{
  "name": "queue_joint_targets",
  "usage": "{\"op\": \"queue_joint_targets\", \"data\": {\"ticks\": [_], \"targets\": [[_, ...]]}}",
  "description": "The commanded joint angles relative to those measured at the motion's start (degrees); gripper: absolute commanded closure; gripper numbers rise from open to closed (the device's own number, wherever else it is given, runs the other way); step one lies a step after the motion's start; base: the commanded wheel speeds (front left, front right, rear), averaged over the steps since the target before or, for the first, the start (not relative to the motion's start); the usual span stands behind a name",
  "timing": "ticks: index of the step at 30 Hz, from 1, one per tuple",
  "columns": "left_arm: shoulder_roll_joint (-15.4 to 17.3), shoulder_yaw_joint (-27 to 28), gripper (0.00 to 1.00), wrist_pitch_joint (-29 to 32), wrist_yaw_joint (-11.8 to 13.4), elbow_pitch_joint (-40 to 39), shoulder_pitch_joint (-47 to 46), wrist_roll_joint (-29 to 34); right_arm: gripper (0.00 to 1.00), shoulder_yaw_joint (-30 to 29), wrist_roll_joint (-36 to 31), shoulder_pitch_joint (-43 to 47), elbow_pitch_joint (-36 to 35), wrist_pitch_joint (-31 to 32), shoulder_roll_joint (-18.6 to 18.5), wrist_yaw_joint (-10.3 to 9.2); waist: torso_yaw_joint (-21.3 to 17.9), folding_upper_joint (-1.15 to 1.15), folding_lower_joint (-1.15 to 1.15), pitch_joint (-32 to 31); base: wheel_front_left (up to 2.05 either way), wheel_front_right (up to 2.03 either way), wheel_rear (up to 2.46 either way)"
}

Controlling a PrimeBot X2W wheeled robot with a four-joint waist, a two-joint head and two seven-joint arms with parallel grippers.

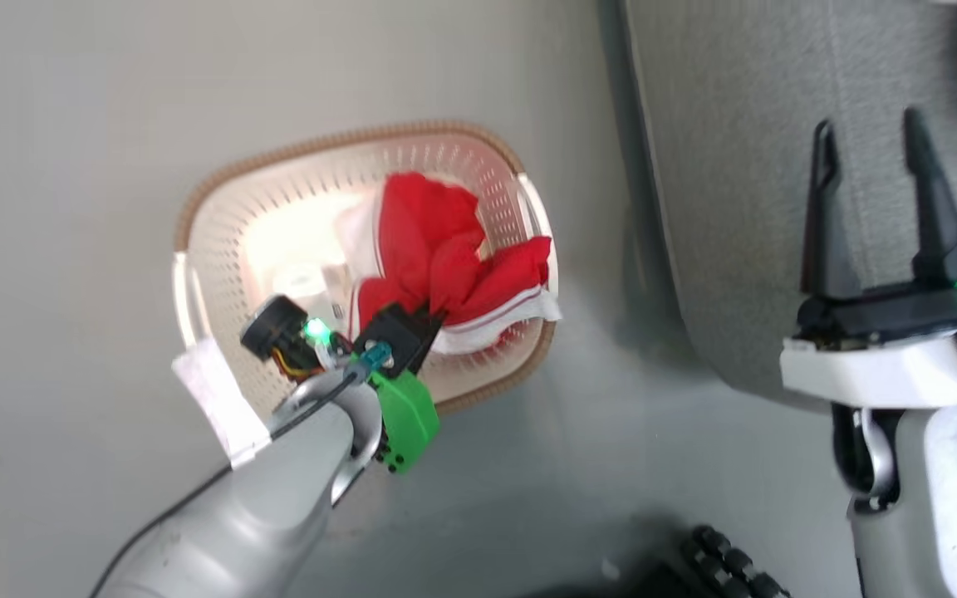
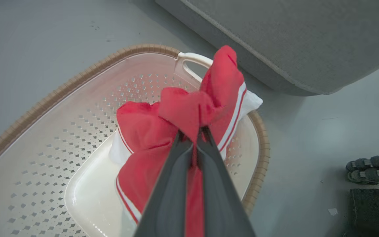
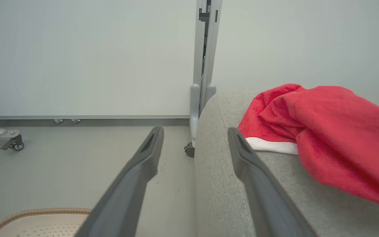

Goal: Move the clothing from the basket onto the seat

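One red garment (image 3: 324,131), plush with a white hem band, lies on the seat (image 3: 222,197) at the right of the right wrist view. A striped garment (image 2: 143,131), thin, with white panels, is bunched in the basket (image 2: 61,89) at mid-frame in the left wrist view. The left claw (image 2: 196,131) pinches a fold of it. Lifting and carrying look left to do. The basket is cream perforated plastic with a brown woven-look rim; the seat is grey weave with rounded edges. The right claw (image 1: 869,124) is spread wide and empty.
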Motion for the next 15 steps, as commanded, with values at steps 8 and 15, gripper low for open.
{"op": "queue_joint_targets", "data": {"ticks": [8, 15], "targets": [[0.5, 8.8, 1.0, 0.0, 2.1, -9.2, 11.3, 0.6, 0.0, 3.4, 1.9, 6.8, 5.4, -0.2, -0.2, -0.08, 5.0, 0.0, 0.0, -26.2, 0.0, 0.0, 0.0], [0.4, 16.1, 1.0, 0.0, 4.0, -18.0, 19.5, 2.3, 0.0, 6.2, 2.8, 11.2, 8.7, -0.2, -0.2, -0.08, 5.1, 0.0, 0.0, -34.9, 0.0, 0.0, 0.0]]}}
